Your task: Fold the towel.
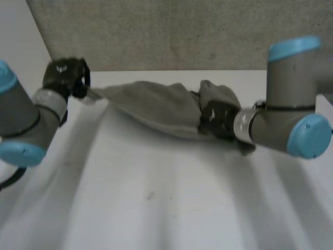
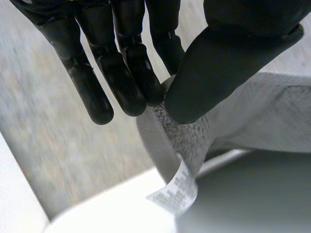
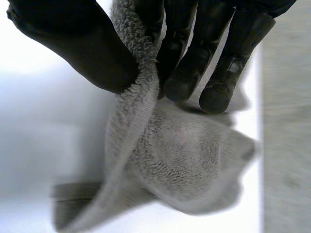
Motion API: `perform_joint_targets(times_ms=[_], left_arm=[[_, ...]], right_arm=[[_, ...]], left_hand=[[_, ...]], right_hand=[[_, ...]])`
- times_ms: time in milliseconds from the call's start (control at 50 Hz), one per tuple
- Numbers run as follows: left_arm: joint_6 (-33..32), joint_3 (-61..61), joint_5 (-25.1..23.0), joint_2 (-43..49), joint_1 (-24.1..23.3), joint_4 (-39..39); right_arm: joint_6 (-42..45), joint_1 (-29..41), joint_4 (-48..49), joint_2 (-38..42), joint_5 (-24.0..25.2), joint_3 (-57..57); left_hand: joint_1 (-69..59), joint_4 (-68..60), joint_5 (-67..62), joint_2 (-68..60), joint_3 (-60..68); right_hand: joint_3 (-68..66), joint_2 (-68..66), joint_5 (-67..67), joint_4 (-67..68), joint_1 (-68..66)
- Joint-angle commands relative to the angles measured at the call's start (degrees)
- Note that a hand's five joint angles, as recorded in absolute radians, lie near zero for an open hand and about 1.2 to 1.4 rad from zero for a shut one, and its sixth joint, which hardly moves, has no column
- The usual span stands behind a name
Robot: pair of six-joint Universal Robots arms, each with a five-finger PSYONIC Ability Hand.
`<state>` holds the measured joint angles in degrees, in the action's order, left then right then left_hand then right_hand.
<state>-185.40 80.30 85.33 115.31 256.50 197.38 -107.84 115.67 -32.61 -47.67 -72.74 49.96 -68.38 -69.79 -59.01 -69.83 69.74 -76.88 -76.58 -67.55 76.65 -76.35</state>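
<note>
White tabletop (image 1: 156,208) lies open on the near side of a grey towel (image 1: 151,107). The towel is strung between the two hands close to the table's far edge. It sags in a shallow belly at its middle and casts a soft shadow below. From above it cannot be told whether the lowest fold touches the surface.

The left hand (image 1: 65,77) holds the towel's left end, which is drawn to a narrow point. The right hand (image 1: 216,119) holds the right end, where the cloth bunches in a rounded heap over and behind it.

The left wrist view shows what the head view hides. The thumb (image 2: 214,68) presses against straight fingers (image 2: 126,82), with the towel's hemmed corner pinched between them. A small white printed label (image 2: 177,191) hangs from that corner. The weave here looks flat along the hem and nubbly at the fold.

In the right wrist view the thumb (image 3: 82,48) and fingers (image 3: 184,63) close on a thick looped terry edge. The rest of the cloth drops below the palm in a soft pouch toward the table.

The left arm (image 1: 21,120) and the right arm (image 1: 286,104) reach in from the sides. A rough, speckled grey wall (image 1: 156,31) stands just behind the table's far edge, so there is little room beyond the towel.
</note>
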Motion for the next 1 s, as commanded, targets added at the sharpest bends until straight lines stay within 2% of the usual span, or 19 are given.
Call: perform_joint_targets(times_ms=[20, 80, 100, 120, 140, 160, 180, 240, 260, 280, 320, 380, 480, 540, 580, 700, 1000], left_arm=[[-0.05, 9.52, -1.22, -1.05, 3.99, 4.94], [0.12, 10.4, -1.31, -1.84, 5.93, 4.95], [0.12, 10.67, -1.31, -2.19, 6.29, 4.95], [0.12, 10.67, -1.31, -2.2, 6.29, 4.95], [0.12, 10.85, -1.31, -2.46, 6.38, 4.95], [0.12, 10.85, -1.31, -2.46, 6.38, 4.95], [0.21, 11.02, -1.4, -2.72, 6.46, 4.95], [0.3, 11.2, -1.31, -3.69, 6.47, 4.95], [0.47, 11.63, -1.31, -4.13, 6.55, 4.95], [0.47, 11.64, -1.31, -4.13, 6.55, 4.95], [0.47, 12.25, -1.31, -4.39, 6.38, 5.03], [0.47, 12.43, -1.31, -4.39, 6.29, 5.03], [0.47, 13.22, -1.31, -4.39, 5.94, 5.03], [0.47, 13.4, -1.31, -4.39, 5.85, 5.03], [0.47, 13.66, -1.31, -4.39, 5.67, 5.03], [0.47, 13.92, -1.31, -4.39, 5.67, 5.04], [0.47, 14.1, -1.31, -4.39, 5.5, 5.12]], right_arm=[[2.48, -0.01, 11.47, -0.31, -0.21, 9.96], [-4.01, 0.0, 19.56, -2.93, -0.21, 12.69], [-8.48, -0.09, 23.26, -4.6, -0.21, 14.7], [-8.53, -0.09, 23.29, -4.62, -0.21, 14.72], [-12.97, -0.18, 26.77, -6.19, -0.21, 16.99], [-13.01, -0.18, 26.81, -6.2, -0.21, 17.01], [-17.19, -0.27, 30.03, -7.68, -0.21, 19.27], [-25.28, -0.71, 35.4, -11.02, -0.56, 24.02], [-28.97, -0.88, 37.34, -12.69, -0.74, 26.48], [-29.01, -0.88, 37.35, -12.71, -0.74, 26.5], [-36.61, -1.15, 39.46, -15.86, -0.91, 31.31], [-40.17, -1.68, 39.82, -17.19, -1.0, 33.53], [-52.09, -6.32, 39.29, -20.52, -0.66, 40.81], [-54.93, -7.83, 39.38, -21.14, -0.39, 42.58], [-59.48, -11.67, 40.16, -22.11, -0.65, 45.82], [-62.23, -17.4, 41.75, -21.5, -0.65, 48.82], [-61.09, -17.58, 46.93, -15.0, -0.92, 48.47]], left_hand=[[-11.62, -10.21, -10.99, -10.17, 10.26], [-11.62, -10.21, -10.99, -10.17, 10.26], [-11.62, -10.21, -10.99, -10.17, 10.26], [-11.62, -10.21, -10.99, -10.17, 10.26], [-11.62, -10.21, -10.99, -10.17, 10.26], [-11.62, -10.21, -10.99, -10.17, 10.26], [-11.62, -10.21, -10.99, -10.17, 10.26], [-11.62, -10.21, -10.99, -10.17, 10.26], [-11.62, -10.21, -10.99, -10.17, 10.26], [-11.62, -10.21, -10.99, -10.17, 10.26], [-11.62, -10.21, -10.99, -10.17, 10.26], [-11.62, -10.21, -10.99, -10.17, 10.26], [-11.62, -10.21, -10.99, -10.17, 10.26], [-11.62, -10.21, -10.99, -10.17, 10.26], [-11.62, -10.21, -10.99, -10.17, 10.26], [-11.62, -10.21, -10.99, -10.17, 10.26], [-11.62, -10.21, -10.99, -10.17, 10.26]], right_hand=[[-3.12, -3.42, -2.45, 3.35, -3.65], [-3.12, -3.42, -2.45, 3.35, -3.65], [14.14, 13.84, 14.81, -13.91, 13.61], [14.32, 14.01, 14.98, -14.09, 13.79], [34.8, 34.5, 35.47, -34.57, 34.27], [35.01, 34.7, 35.67, -34.78, 34.47], [43.33, 43.03, 44.0, -43.11, 42.8], [48.6, 48.3, 49.27, -48.37, 48.07], [48.8, 48.5, 49.47, -48.57, 48.27], [48.8, 48.5, 49.47, -48.57, 48.27], [48.8, 48.5, 49.47, -48.57, 48.27], [48.8, 48.5, 49.47, -48.57, 48.27], [48.8, 48.5, 49.47, -48.57, 48.27], [48.8, 48.5, 49.47, -48.57, 48.27], [48.3, 48.0, 48.97, -48.07, 47.77], [46.45, 46.15, 47.12, -46.22, 45.92], [40.56, 40.26, 41.23, -40.33, 40.03]])
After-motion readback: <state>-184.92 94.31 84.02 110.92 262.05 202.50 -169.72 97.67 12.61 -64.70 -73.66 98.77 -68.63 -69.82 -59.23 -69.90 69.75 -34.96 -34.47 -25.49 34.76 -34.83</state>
